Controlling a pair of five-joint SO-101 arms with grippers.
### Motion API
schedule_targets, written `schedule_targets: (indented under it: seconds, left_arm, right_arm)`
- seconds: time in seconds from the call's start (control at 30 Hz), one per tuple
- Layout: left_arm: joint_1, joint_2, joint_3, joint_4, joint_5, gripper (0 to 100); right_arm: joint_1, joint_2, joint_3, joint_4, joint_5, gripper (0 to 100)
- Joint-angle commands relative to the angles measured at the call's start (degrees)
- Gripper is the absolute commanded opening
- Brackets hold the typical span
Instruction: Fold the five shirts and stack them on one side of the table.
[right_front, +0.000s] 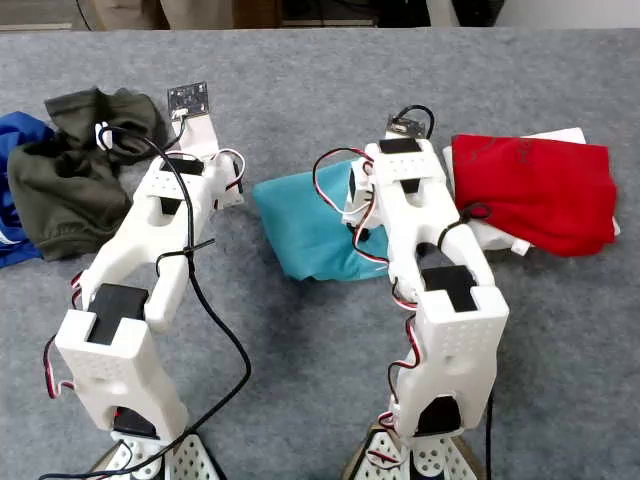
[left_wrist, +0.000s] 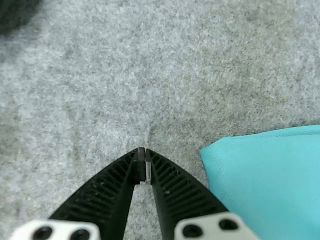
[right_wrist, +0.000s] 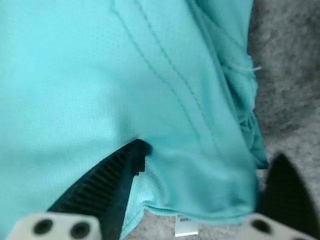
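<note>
A folded teal shirt (right_front: 305, 232) lies mid-table between the two arms. My right gripper (right_wrist: 205, 172) is open over its edge: one finger (right_wrist: 117, 175) presses on the cloth, the other (right_wrist: 280, 187) stands just past the hem, above the grey table. My left gripper (left_wrist: 142, 155) is shut on nothing, tips low over bare table, a short way from the teal shirt's corner (left_wrist: 265, 175). A red shirt (right_front: 535, 190) lies folded on a white shirt (right_front: 560, 137) at the right. A crumpled olive shirt (right_front: 75, 170) and a blue shirt (right_front: 15, 160) lie at the left.
Grey felt covers the table (right_front: 300, 80). The left arm (right_front: 165, 225) trails a black cable (right_front: 205, 300) across the near table. The right arm (right_front: 430, 240) hangs over the teal shirt's right side. The table's far edge runs along the back.
</note>
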Motion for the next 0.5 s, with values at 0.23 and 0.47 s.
schedule_targets:
  seconds: [0.23, 0.47]
  left_arm:
    - [-0.8, -3.2, -0.2, -0.7, -0.6, 2]
    - [-0.8, -3.2, -0.1, -0.7, -0.6, 2]
  right_arm:
    - [3.6, -5.8, -2.3, 6.0, 7.9, 0.2]
    - [12.4, -14.5, -6.0, 5.6, 15.7, 0.2]
